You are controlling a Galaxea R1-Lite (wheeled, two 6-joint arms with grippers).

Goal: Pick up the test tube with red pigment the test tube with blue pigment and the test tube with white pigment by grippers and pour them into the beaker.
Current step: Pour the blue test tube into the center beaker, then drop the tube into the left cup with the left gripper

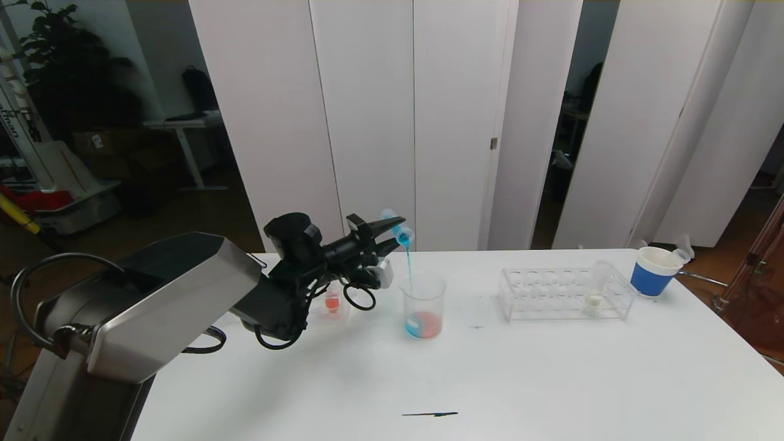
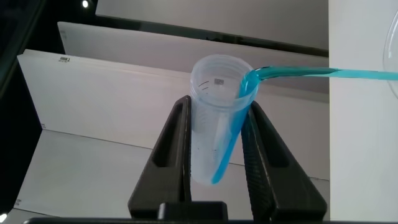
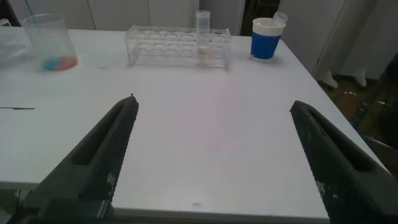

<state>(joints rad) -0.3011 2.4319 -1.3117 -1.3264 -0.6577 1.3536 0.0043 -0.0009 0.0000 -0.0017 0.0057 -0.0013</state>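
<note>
Blue pour in progress: test tube with blue pigment (image 1: 398,228) tipped mouth-down at frame centre, thin blue stream dropping into the beaker (image 1: 423,304) below. Clamped in left gripper (image 1: 384,235), jaws narrow on the tube body. Beaker bottom showed red and blue patches, so red probably done already. Test tube with white pigment (image 1: 595,293) upright in clear rack (image 1: 563,294), right of centre, untouched, left to do. Right gripper (image 3: 211,155) spread wide, empty, low over the near table edge.

white table (image 1: 551,380) with beaker (image 1: 423,304), clear rack (image 1: 565,294), paper cup (image 1: 654,271)
</note>
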